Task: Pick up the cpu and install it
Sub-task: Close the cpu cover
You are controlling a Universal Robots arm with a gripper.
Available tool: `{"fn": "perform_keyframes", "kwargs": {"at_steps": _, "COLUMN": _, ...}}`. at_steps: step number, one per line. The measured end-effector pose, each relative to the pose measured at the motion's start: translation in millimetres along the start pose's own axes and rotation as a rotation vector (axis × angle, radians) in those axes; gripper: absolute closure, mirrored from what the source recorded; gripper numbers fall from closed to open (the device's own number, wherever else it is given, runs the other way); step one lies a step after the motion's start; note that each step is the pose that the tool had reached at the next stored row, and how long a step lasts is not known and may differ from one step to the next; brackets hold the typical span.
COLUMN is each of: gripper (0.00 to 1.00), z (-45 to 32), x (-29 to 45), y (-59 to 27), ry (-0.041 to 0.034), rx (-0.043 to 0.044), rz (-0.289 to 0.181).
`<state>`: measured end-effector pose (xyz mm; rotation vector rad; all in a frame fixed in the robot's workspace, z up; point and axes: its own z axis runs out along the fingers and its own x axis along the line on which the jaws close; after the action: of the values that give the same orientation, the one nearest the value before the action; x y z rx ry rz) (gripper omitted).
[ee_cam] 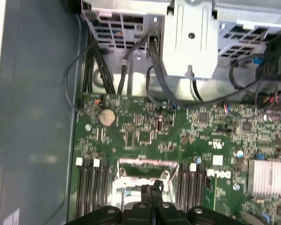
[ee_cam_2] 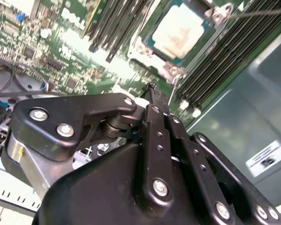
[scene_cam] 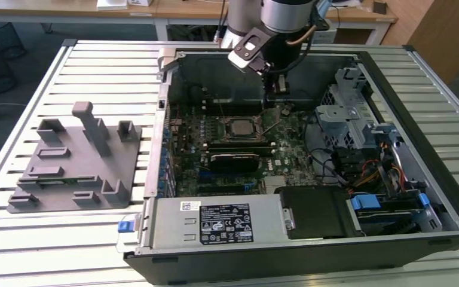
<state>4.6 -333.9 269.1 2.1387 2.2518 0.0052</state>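
Nearest on the slatted table (scene_cam: pixel 54 239) lies the open computer case (scene_cam: pixel 444 197), with a grey fixture tray (scene_cam: pixel 74 167) beside it towards the exterior view's left. Deeper inside, the cpu (scene_cam: pixel 240 127) sits flat in the socket at the middle of the motherboard (scene_cam: pixel 293 155), silvery top up. Further back, the gripper (scene_cam: pixel 278 103) hangs over the motherboard's far edge. Its fingers (ee_cam_2: pixel 153 110) are pressed together, pinching nothing. In the second wrist view the cpu (ee_cam_2: pixel 180 30) lies near the fingertips, apart from them.
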Motion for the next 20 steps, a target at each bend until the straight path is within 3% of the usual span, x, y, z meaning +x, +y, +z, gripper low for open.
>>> {"fn": "perform_keyframes", "kwargs": {"at_steps": 10, "gripper": 0.89, "z": 1.5, "x": -1.0, "y": 21.4, "ry": 0.0002, "rx": 0.0005, "rz": 0.000}}
{"fn": "perform_keyframes", "kwargs": {"at_steps": 20, "gripper": 0.89, "z": 4.5, "x": -1.4, "y": 34.0, "ry": 0.0002, "rx": 0.0011, "rz": 0.000}}
